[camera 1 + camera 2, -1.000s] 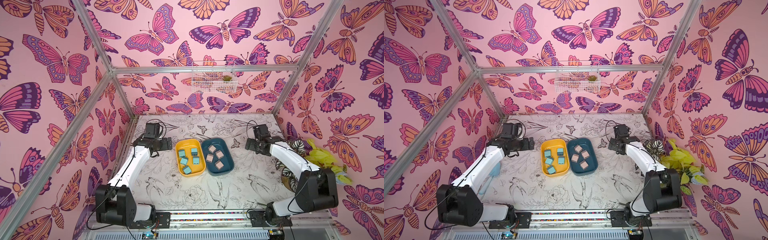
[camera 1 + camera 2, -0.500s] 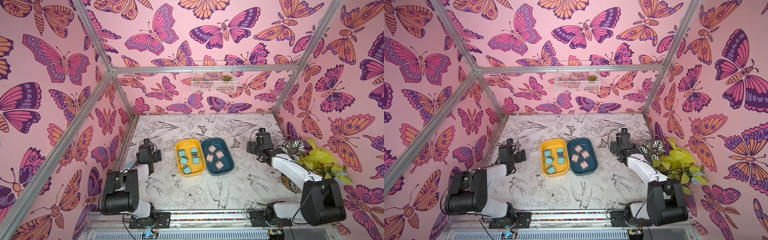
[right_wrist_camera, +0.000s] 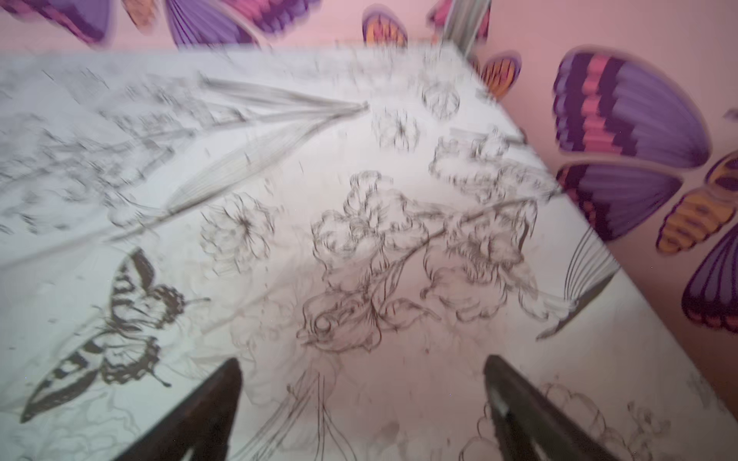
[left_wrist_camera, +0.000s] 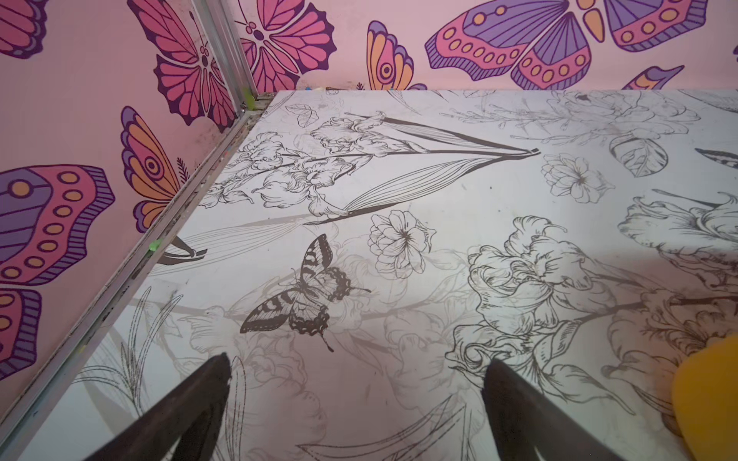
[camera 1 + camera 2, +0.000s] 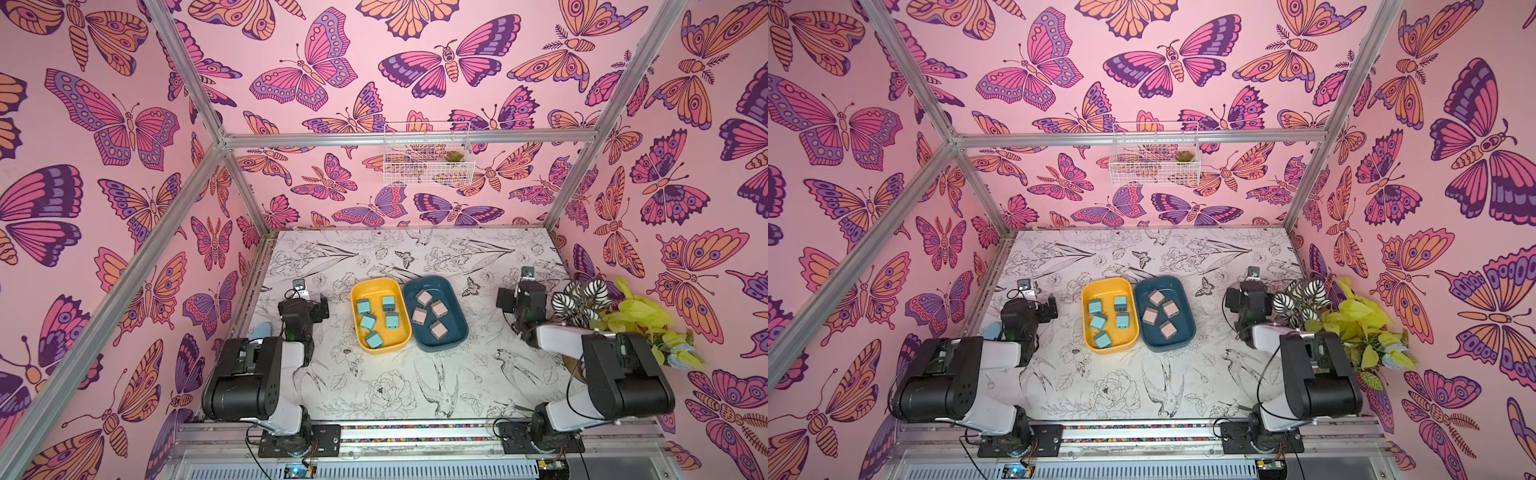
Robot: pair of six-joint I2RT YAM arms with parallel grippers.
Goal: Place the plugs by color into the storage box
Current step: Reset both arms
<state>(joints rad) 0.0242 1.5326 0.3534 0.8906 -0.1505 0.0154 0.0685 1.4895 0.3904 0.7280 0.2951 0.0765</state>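
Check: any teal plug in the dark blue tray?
No, the dark blue tray holds only pink plugs; the teal plugs lie in the yellow tray.

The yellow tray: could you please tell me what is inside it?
Five teal-blue plugs lie inside the yellow tray, in both top views. Nothing covers them; only the floor beneath each plug is hidden.

We see pink walls (image 5: 104, 257) covered in big butterflies that are purple, orange and dark pink. The table (image 5: 374, 382) is white with thin black drawings of flowers, birds and butterflies. We see a yellow tray (image 5: 354, 307) and a dark blue tray (image 5: 446, 286). We see blue-green plugs (image 5: 368, 322) and pale pink plugs (image 5: 419, 316). The plant (image 5: 640, 316) has bright yellow-green leaves and some dark leaves with white stripes. The wire basket (image 5: 424, 166) is white. The left arm (image 5: 249, 386) and the right arm (image 5: 623, 374) are black and white
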